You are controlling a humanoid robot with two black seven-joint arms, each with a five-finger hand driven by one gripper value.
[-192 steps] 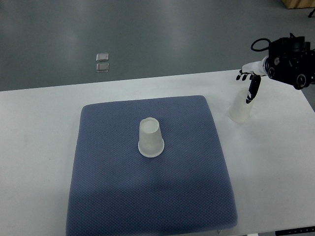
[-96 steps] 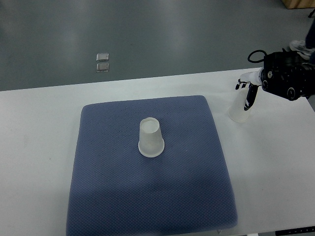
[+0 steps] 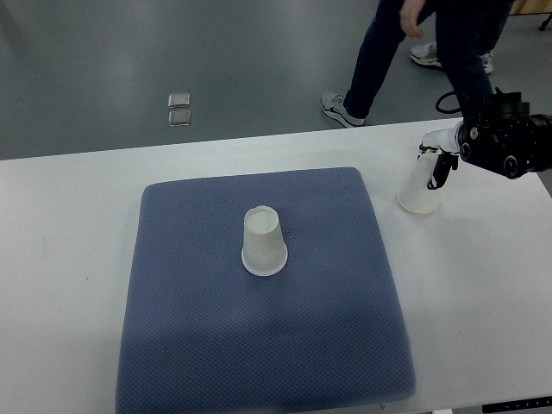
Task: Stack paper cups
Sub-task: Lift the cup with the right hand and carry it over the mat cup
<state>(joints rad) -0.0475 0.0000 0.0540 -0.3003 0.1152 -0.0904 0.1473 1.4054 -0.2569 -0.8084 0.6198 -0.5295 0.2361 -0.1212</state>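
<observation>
While the right hand (image 3: 437, 159) grips an upside-down cup (image 3: 422, 188) on the white table (image 3: 69, 241) just right of the blue mat (image 3: 259, 345), another cup (image 3: 263, 242) stands inverted mid-mat; a person's legs (image 3: 379, 52) pass behind.

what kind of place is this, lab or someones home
Most likely a lab or test workspace, not a home. A white table stands on a bare grey floor, the cups sit on or beside a blue mat laid out as a work area, and a person walks past behind the right robot hand.
</observation>
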